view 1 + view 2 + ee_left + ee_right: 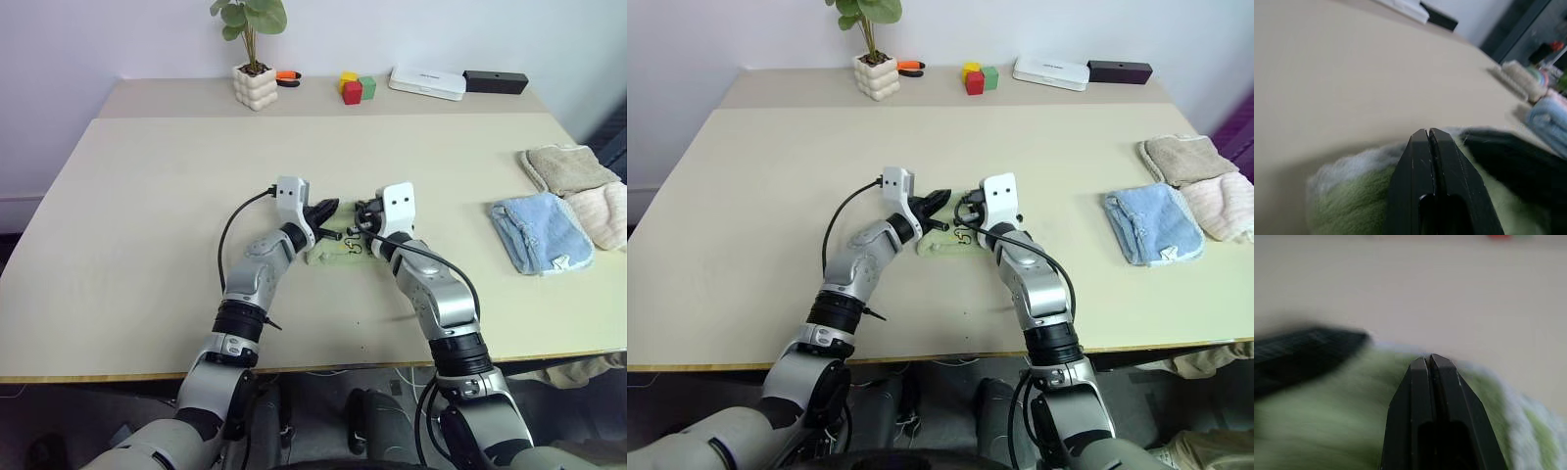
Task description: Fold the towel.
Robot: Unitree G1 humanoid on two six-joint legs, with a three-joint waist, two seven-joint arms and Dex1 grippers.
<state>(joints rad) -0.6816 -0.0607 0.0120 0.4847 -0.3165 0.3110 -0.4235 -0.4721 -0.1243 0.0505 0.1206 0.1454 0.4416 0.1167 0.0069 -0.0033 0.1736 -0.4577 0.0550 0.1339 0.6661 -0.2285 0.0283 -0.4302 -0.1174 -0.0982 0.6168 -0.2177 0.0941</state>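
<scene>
- The light green towel point(338, 253) lies folded in a small, fairly flat rectangle near the middle of the beige table point(147, 196), partly hidden beneath the two grippers; its small dark printed mark faces up.
- The left gripper point(327, 209) reaches in level from the left, its black fingers point(1430, 161) pressed flat together over the towel's green pile and white edging (no cloth is visible between the tips).
- The right gripper point(361, 215) comes in from the right, its fingers point(1431, 391) likewise clenched tip to tip above the green cloth; whether either pinches a fold cannot be told.
- The two grippers sit close together over the towel, the other arm's dark finger crossing each wrist view.
- Well apart at the table's right edge rest a light blue towel point(541, 231), a beige towel point(568, 168) and a pink towel point(602, 215).
- Along the far edge stand a potted plant point(253, 59), coloured blocks point(357, 87), a white box point(427, 82) and a black box point(495, 81).
</scene>
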